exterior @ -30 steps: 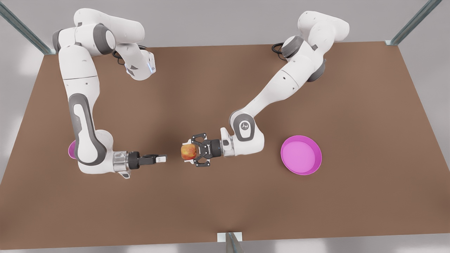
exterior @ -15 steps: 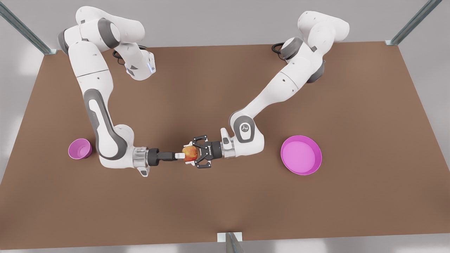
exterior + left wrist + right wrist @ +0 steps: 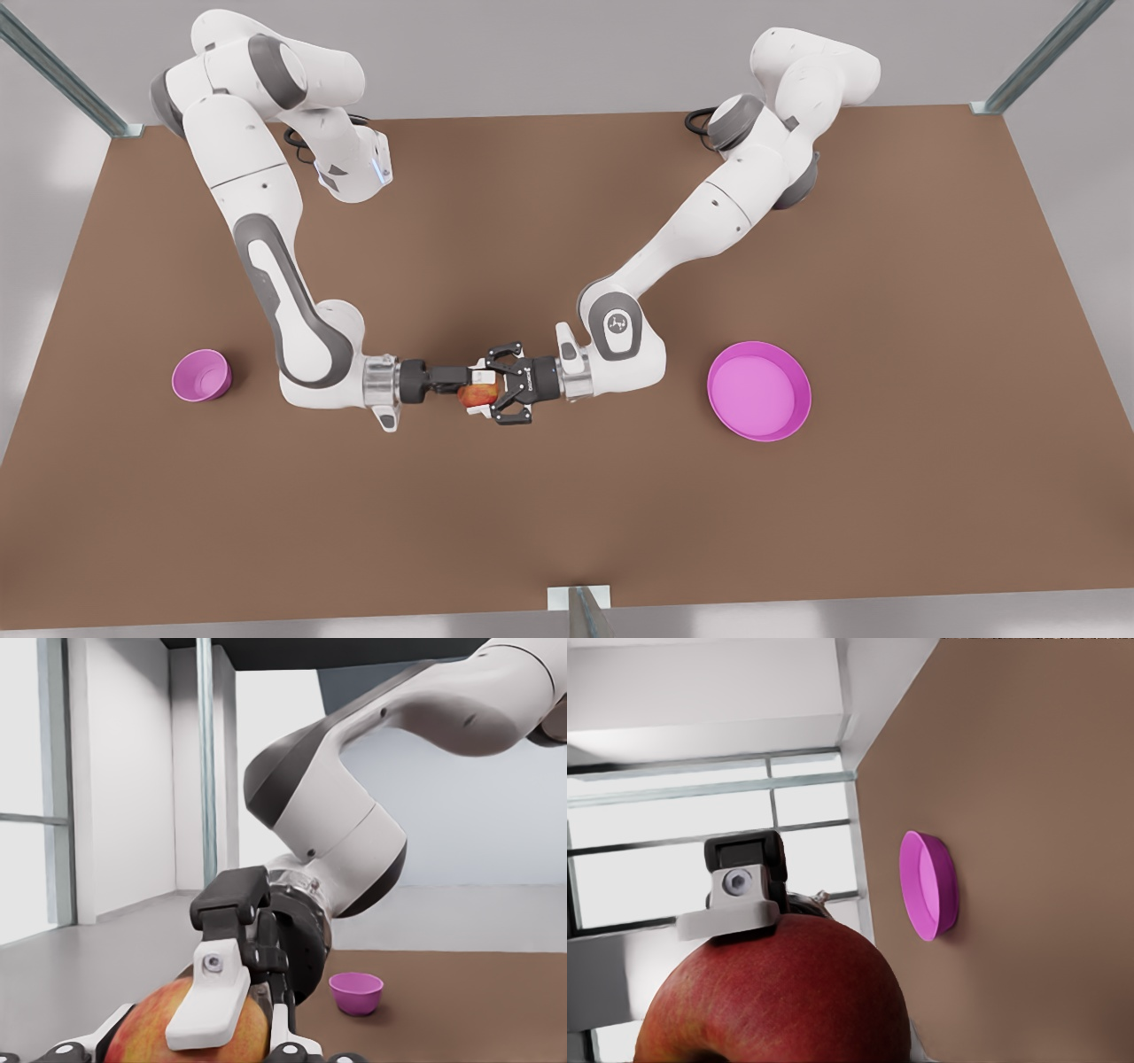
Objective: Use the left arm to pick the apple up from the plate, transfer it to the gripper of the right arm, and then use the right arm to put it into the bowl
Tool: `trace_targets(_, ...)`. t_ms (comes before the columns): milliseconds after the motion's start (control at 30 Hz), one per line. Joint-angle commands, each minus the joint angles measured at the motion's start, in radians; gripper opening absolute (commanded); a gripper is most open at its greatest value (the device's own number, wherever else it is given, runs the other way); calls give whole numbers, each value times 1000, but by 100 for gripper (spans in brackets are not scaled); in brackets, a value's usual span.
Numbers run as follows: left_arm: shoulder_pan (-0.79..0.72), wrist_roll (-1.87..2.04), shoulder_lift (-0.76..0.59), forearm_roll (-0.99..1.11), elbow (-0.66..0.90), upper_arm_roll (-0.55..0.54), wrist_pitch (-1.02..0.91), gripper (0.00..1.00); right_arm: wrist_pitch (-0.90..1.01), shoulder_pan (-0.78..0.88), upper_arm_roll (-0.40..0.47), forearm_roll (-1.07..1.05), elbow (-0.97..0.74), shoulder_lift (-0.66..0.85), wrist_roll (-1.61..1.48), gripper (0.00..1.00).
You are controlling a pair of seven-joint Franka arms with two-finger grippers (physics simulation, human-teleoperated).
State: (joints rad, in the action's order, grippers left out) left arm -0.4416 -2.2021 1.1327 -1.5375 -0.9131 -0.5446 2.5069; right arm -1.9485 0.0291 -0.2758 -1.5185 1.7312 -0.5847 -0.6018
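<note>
The near half of the bench is bare brown surface from the near edge up to the arms, and there is wide room toward both side edges.

Mid-bench, well above the surface, the two claws meet tip to tip. The left claw reaches in from the plate's side and is clamped on the apple. The right claw comes from the bowl's side and now reaches over the fruit; whether it has closed I cannot tell.

The apple is red with a yellow-orange flank, round and smooth-skinned – deep red in the right wrist view, paler in the left wrist view.

Half a second ago the right claw only touched the apple's end; it has since pushed in, and its elbow has swung toward the bench's middle. The left arm has barely moved.

The bowl stands upright near one side edge. The plate lies flat well off toward the other side. Both arm bases sit at the far edge.
</note>
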Motion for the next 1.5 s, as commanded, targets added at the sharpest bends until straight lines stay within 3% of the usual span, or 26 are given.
trace_targets(0,0,-65,-2,7,0,-1,-8,68,-13,0,0,1,-2,2,-84,71)
trace_targets(67,0,-65,-2,7,0,-1,-8,70,-13,0,0,1,-5,2,-82,71)
trace_targets(100,1,-60,-2,-6,0,-1,-8,91,-13,0,0,1,-7,2,-81,71)
trace_targets(133,3,-60,-2,-19,0,-1,-8,99,-13,0,0,1,-9,2,-81,71)
trace_targets(400,3,-59,-2,-32,0,-1,-10,100,-16,-18,13,14,-15,8,-75,70)
trace_targets(733,47,18,-11,-24,-9,11,-14,100,30,-204,9,366,-16,68,10,67)
trace_targets(767,107,120,-17,63,-32,18,-16,100,30,-224,9,431,-22,68,10,67)
trace_targets(833,346,707,-186,532,-321,23,-89,100,36,-264,10,549,-22,85,10,68)
trace_targets(900,547,1277,-324,1063,-385,23,-437,100,39,-302,10,678,-21,108,8,67)
trace_targets(1000,607,1909,-594,1801,-349,22,-931,100,74,-362,12,886,-21,152,8,67)
trace_targets(1100,675,2130,-751,1788,-334,63,-1020,100,83,-429,9,1025,-19,158,-13,67)
trace_targets(1133,555,2132,-863,1613,-404,305,-1004,100,82,-460,9,1058,-19,157,-44,67)
trace_targets(1167,485,2135,-942,1554,-481,428,-945,100,80,-477,10,1069,-21,157,-62,67)
trace_targets(1233,412,2213,-1025,1550,-550,519,-899,100,83,-531,15,1104,-19,155,-125,67)
trace_targets(1300,412,2213,-966,1557,-441,517,-1004,100,97,-578,15,1120,-15,152,-193,68)
trace_targets(1467,414,2254,-858,1561,-398,519,-996,100,114,-656,17,1189,-15,146,-246,68)
